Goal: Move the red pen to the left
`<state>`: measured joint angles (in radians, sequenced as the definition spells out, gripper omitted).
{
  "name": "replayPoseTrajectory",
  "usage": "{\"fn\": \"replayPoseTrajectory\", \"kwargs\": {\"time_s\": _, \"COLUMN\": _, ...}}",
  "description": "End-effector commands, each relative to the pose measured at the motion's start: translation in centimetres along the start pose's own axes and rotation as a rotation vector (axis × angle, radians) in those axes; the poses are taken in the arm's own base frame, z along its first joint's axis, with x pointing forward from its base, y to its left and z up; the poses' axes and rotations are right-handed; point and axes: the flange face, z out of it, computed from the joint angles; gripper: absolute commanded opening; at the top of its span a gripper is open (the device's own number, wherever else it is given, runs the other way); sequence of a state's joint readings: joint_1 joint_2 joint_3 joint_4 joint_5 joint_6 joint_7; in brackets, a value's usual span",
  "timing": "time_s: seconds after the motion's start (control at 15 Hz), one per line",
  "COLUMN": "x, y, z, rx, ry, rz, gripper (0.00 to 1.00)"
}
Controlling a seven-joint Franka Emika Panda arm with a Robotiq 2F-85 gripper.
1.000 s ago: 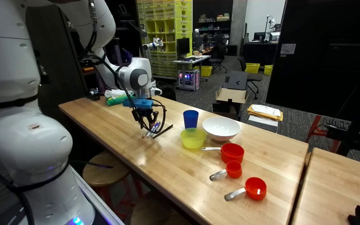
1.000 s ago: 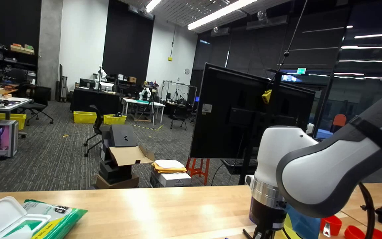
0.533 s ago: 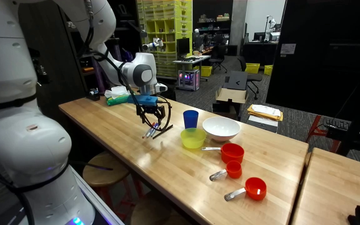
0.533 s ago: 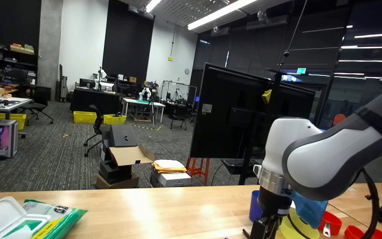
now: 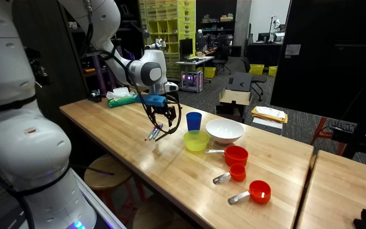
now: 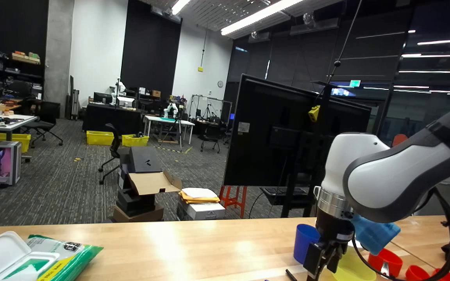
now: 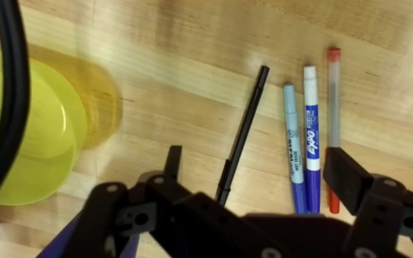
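The red pen (image 7: 334, 89), with a clear barrel, red end and red cap, lies on the table at the right of the wrist view. The gripper's right finger (image 7: 350, 179) hides part of it from above. Left of it, almost parallel, are a blue-and-white marker (image 7: 312, 132) and a light-blue marker (image 7: 292, 125) with a purple cap; a black pen (image 7: 246, 125) lies slanted further left. In an exterior view the red pen (image 5: 147, 138) is the leftmost of this group. My gripper (image 7: 252, 152) hangs above the pens with its jaws wide apart, holding nothing.
A yellow bowl (image 5: 196, 141), blue cup (image 5: 194, 121) and white bowl (image 5: 225, 129) stand right of the pens. Several red measuring cups (image 5: 236, 156) sit beyond them. A green wipes packet (image 5: 121, 101) lies at the table's far end. A black cable (image 7: 13, 89) loops beside the gripper.
The gripper has opened and risen away from the pens, shifting right towards the blue cup in an exterior view. The pens on the table are now less covered by it.
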<state>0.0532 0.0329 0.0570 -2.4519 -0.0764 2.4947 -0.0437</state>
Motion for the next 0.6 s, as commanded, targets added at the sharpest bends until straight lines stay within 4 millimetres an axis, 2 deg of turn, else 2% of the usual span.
{"fn": "replayPoseTrajectory", "kwargs": {"time_s": 0.0, "x": -0.5, "y": 1.4, "z": -0.8, "rx": -0.019, "ry": -0.002, "rz": 0.069, "gripper": 1.0}}
{"fn": "replayPoseTrajectory", "kwargs": {"time_s": 0.33, "x": -1.2, "y": 3.0, "z": -1.3, "rx": -0.023, "ry": -0.074, "rz": 0.176, "gripper": 1.0}}
{"fn": "replayPoseTrajectory", "kwargs": {"time_s": 0.53, "x": -2.1, "y": 3.6, "z": -2.3, "rx": -0.026, "ry": -0.094, "rz": 0.195, "gripper": 1.0}}
